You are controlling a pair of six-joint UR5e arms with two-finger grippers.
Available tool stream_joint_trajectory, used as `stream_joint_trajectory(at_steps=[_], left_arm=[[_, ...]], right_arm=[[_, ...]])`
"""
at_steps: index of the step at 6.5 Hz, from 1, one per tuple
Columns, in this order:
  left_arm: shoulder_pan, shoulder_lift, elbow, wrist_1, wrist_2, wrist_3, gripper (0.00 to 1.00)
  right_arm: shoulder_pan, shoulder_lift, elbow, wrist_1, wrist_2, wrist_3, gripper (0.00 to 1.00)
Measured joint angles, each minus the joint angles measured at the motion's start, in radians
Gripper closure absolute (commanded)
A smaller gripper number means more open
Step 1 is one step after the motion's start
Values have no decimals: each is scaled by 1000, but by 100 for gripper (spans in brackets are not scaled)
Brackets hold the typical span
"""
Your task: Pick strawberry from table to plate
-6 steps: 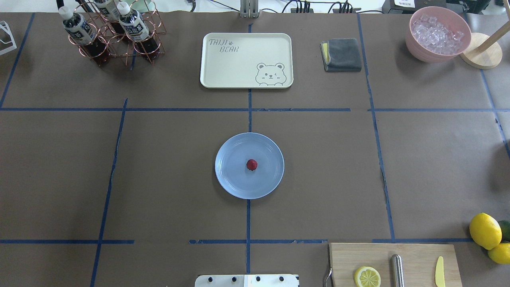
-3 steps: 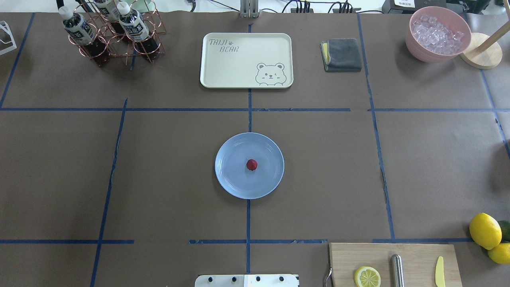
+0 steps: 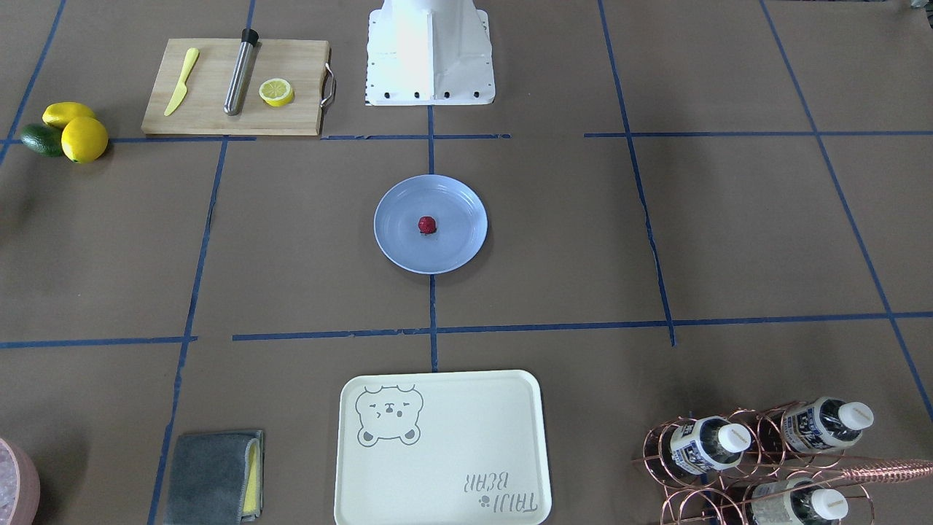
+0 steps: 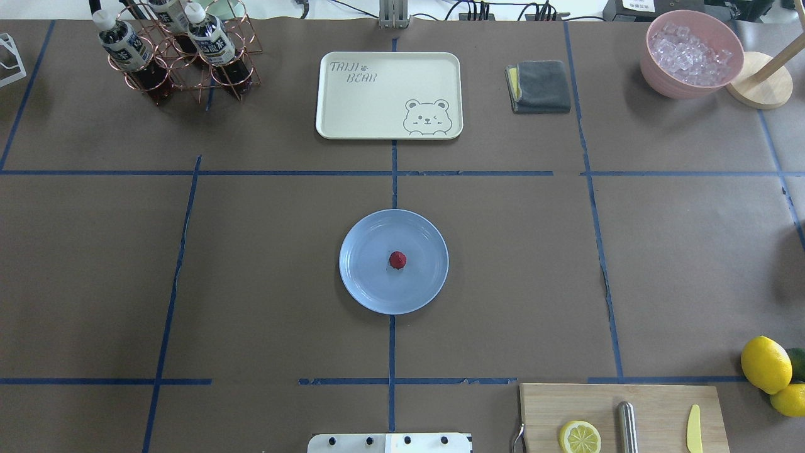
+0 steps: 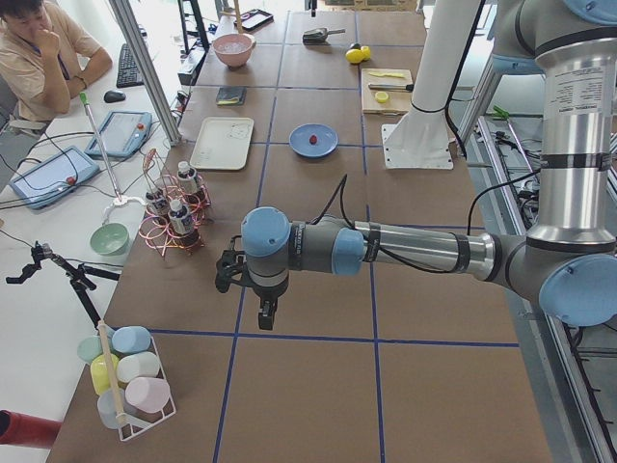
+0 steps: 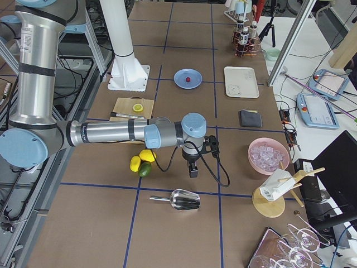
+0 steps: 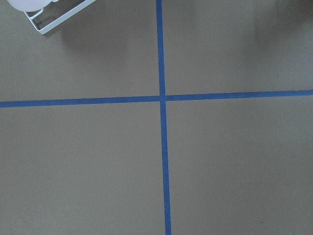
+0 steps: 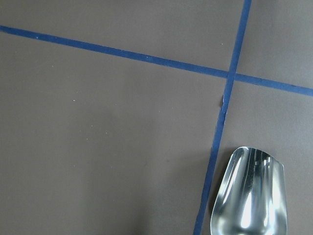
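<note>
The small dark-red strawberry [image 4: 397, 260] [image 3: 427, 224] lies at the middle of the round light-blue plate [image 4: 368, 283] [image 3: 455, 244], which sits at the centre of the brown table [image 4: 516, 264]. Neither gripper appears in the overhead or front views. The left gripper [image 5: 266, 311] hangs far out over the table's left end, and I cannot tell whether it is open or shut. The right gripper [image 6: 192, 170] hangs over the right end, close to a metal scoop [image 6: 179, 199]; its state is equally unclear. The wrist views show paper and tape, the scoop and the edge of a white rack, with nothing between the fingers.
A cream bear tray [image 4: 388, 94] lies beyond the plate, a grey cloth [image 4: 539, 86] and a pink ice bowl [image 4: 690, 53] to its right. A bottle rack [image 4: 176, 50] stands far left. The cutting board [image 4: 622, 418] and lemons [image 4: 766, 365] sit near right. A person [image 5: 39, 58] sits beside the table.
</note>
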Motion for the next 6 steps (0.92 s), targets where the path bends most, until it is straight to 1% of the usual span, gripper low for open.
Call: stream_joint_trajectory(at_steps=[1, 4, 6], left_arm=[[6, 4, 2, -3, 3, 13, 0], [22, 37, 5, -5, 10, 148, 0], [22, 41, 8, 0, 11, 166, 0]], right_arm=[[0, 0, 1, 0, 0, 0, 0], [0, 7, -2, -6, -3, 3, 0], [0, 13, -6, -9, -3, 5, 0]])
